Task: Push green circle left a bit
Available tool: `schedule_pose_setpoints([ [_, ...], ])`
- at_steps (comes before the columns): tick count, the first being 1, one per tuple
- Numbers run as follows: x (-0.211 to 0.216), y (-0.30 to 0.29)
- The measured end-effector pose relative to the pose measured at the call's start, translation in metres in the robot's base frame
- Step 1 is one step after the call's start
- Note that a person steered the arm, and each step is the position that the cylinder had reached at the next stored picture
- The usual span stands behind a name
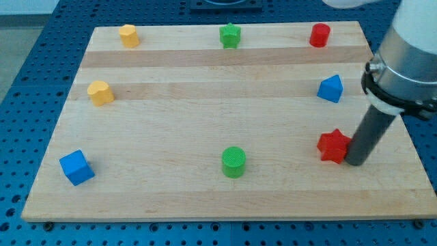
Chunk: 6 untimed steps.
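Green circle [233,162] sits untouched at bottom centre; my tip [356,162], bare and holding nothing, rests against the red star [333,145] at right.

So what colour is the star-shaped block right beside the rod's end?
Red star, seen in the camera view.

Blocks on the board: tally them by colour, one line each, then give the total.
Yellow: 2, the yellow block at the top and the yellow block at the left
Green: 2, green star and green circle
Red: 2, red cylinder and red star
Blue: 2, blue block at the right and blue cube
Total: 8
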<state>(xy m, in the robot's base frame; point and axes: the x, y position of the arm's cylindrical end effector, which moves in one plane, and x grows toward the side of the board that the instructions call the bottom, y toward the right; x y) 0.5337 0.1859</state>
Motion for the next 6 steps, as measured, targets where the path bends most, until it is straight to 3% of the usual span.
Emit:
schedule_pose_setpoints([
  [3,-0.032,-0.116],
  [5,0.035,-0.159],
  [6,0.038,-0.222],
])
